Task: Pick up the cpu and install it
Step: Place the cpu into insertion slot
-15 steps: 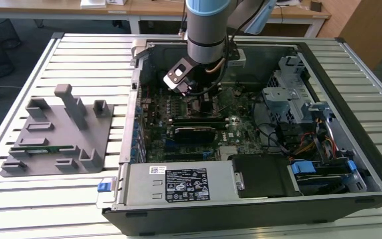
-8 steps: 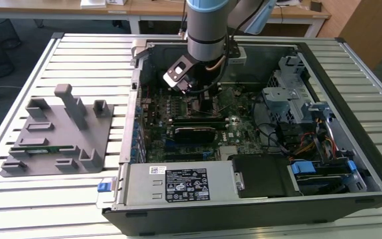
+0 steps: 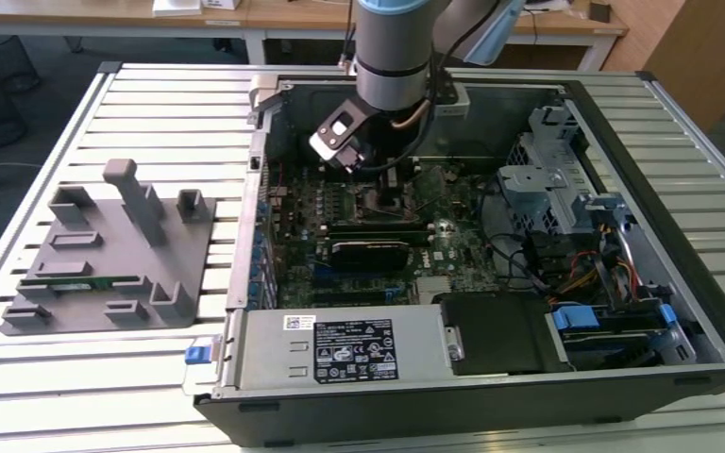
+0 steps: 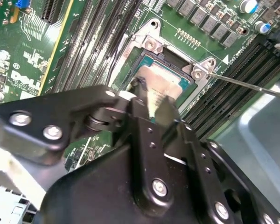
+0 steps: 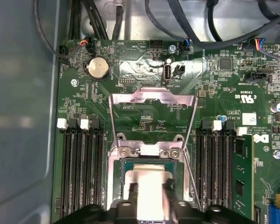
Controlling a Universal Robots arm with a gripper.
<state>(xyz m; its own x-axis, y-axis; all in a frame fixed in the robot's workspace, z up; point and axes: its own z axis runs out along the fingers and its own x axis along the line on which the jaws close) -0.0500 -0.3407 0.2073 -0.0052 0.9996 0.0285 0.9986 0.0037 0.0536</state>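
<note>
Where the cpu (image 5: 147, 179) is: picked up, at the open socket (image 5: 114, 186).
Claw (image 5: 150, 200): clamped on the cpu.
Socket lid (image 5: 151, 97): not shut yet.

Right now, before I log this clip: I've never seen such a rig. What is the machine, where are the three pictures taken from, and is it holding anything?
The machine is one robot arm reaching into an open computer case lying on a slatted table. The exterior view comes from a camera off the arm; both wrist views come from cameras riding on it, looking at the motherboard. On the exterior view's left stands a grey holder with a green memory stick. The tool sits right at the cpu, which is at the socket, its metal frame flipped open. Whether it grips the cpu, I cannot tell.
</note>
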